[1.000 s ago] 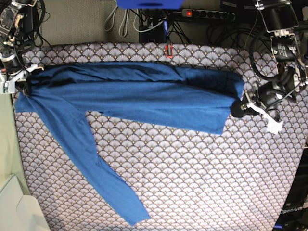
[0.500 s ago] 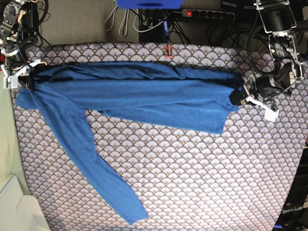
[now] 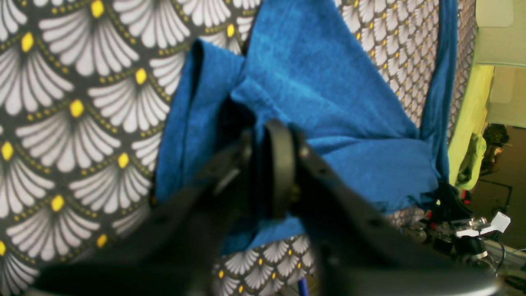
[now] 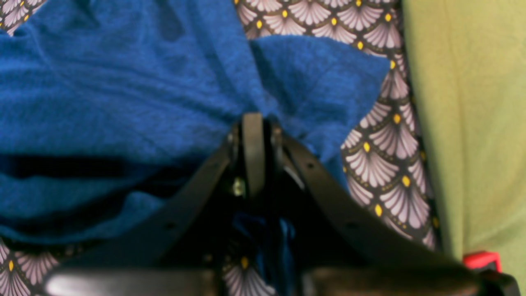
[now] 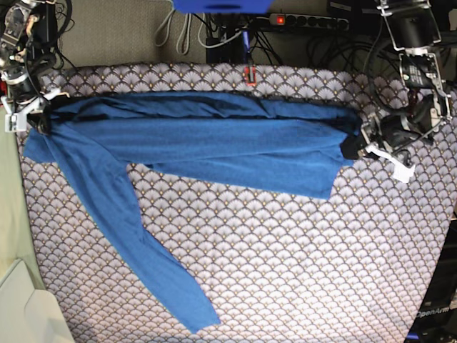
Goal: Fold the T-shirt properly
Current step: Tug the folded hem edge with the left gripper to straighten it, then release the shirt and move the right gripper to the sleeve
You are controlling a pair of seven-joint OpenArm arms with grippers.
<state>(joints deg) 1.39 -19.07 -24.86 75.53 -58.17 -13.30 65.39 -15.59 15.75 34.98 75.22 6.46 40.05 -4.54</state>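
Fingers of the right gripper (image 4: 254, 123) were pinched tight on a bunched fold of the T-shirt (image 5: 207, 139), cloth puckering outward from the black pads. Across the table, the left gripper (image 3: 269, 135) sat at the other end of the garment; its jaws looked slightly parted in the wrist view, but with fabric crowding the tips I could not tell whether it still gripped or had let go.

Shirt position — stretched as a long band across the far half of the patterned tablecloth (image 5: 300, 257), folded over on itself lengthwise, one sleeve (image 5: 143, 250) trailing diagonally toward the near edge. Right gripper (image 5: 32, 114) held the left-hand end in the base view, left gripper (image 5: 360, 143) the right-hand end.

Reason for the hold, as I judged it: a grip at each end kept the band taut, so the lengthwise fold lay flat and straight before release. The loose sleeve was probably the next part needing to be brought in.

Change from a second earlier — the left gripper had shifted down and inward, from just off the shirt's end to against it, and the fabric there looked less pulled. Right gripper had moved slightly toward the far edge. Shirt body and sleeve lay otherwise as before.
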